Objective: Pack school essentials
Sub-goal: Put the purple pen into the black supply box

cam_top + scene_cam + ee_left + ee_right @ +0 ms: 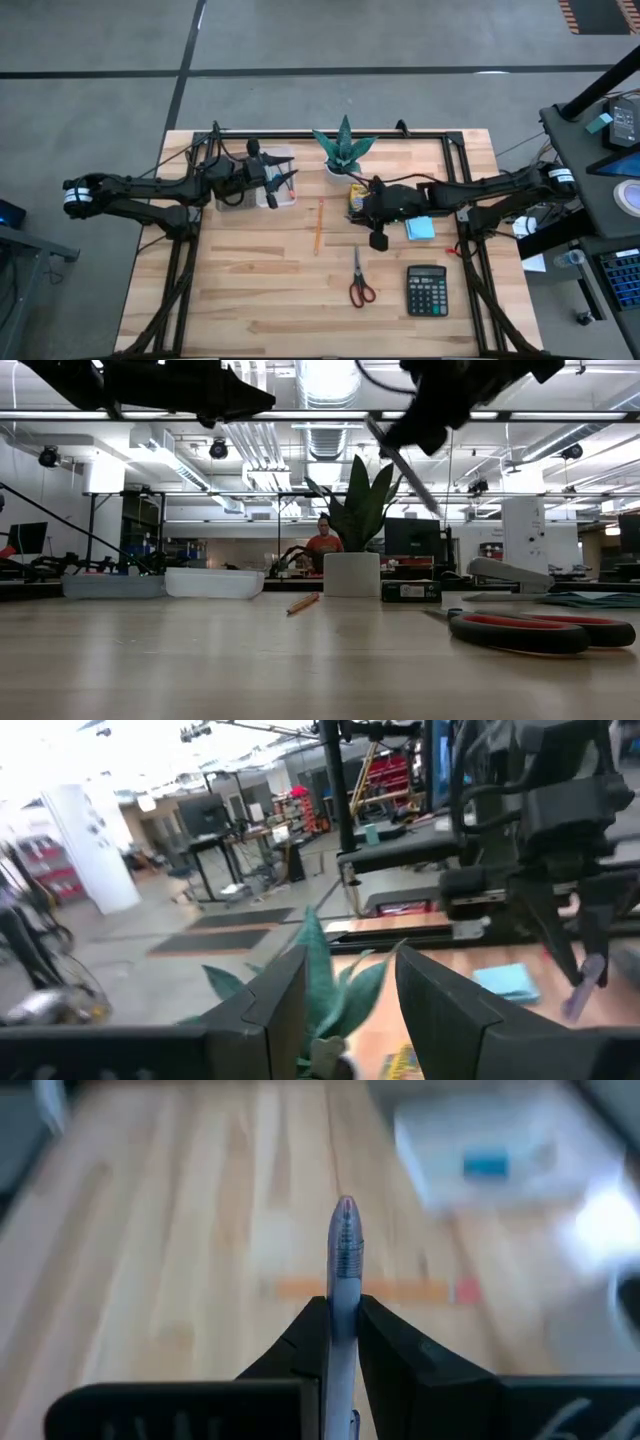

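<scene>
My right gripper [373, 212] hangs above the table's middle, just right of the orange pencil [318, 226], and is shut on a pale bluish pen [344, 1270]. The pen also shows in the low view [405, 460]. The yellow-green crayon box [356, 194] lies beside the plant pot. The light-blue sticky-note pad [420, 228] and the red-handled scissors [360, 283] lie flat on the table. My left gripper [276, 182] is open and empty, raised over the clear tray [243, 195] at the far left. A small blue piece [487, 1165] lies in that tray. My right gripper pinches the pen's shaft [343, 1312] between its two fingers. The pen runs along the fingers, and its ribbed end [345, 1220] sticks out past the fingertips. The pen is lifted clear of the table and slants downward [410, 470].
A green spiky plant in a white pot [343, 150] stands at the far middle, between the two grippers. A black calculator [427, 290] lies near the right front. Bare wood lies at the table's near left [220, 290]. A person [322, 545] shows far behind the table.
</scene>
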